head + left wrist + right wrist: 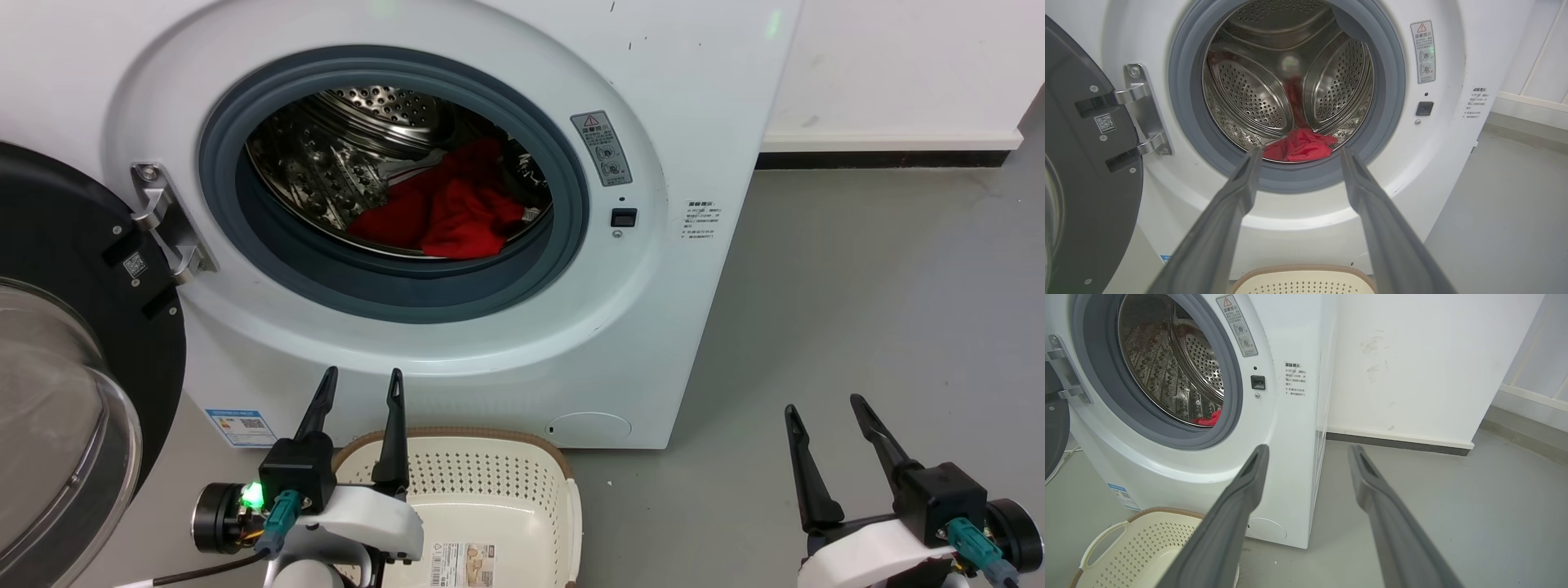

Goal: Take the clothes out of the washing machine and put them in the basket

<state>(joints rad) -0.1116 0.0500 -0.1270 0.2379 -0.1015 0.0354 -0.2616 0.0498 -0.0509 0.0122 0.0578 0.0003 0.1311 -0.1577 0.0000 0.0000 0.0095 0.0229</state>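
The white washing machine (pixel 694 98) stands with its round door (pixel 73 343) swung open to the left. Red clothes (pixel 445 212) lie crumpled at the bottom of the steel drum, also visible as clothes (pixel 1300 146) and clothes (pixel 1210 417). The cream basket (pixel 490 457) with a brown rim sits empty on the floor below the machine's opening. My left gripper (pixel 362 377) is open above the basket's left rim, outside the drum. My right gripper (pixel 823 402) is open over the floor to the right of the machine. Both hold nothing.
Grey floor (pixel 882 327) spreads to the right of the machine, bounded by a white wall with a dark skirting (pixel 882 159). The open door with its glass bowl (pixel 49 425) stands close beside my left arm.
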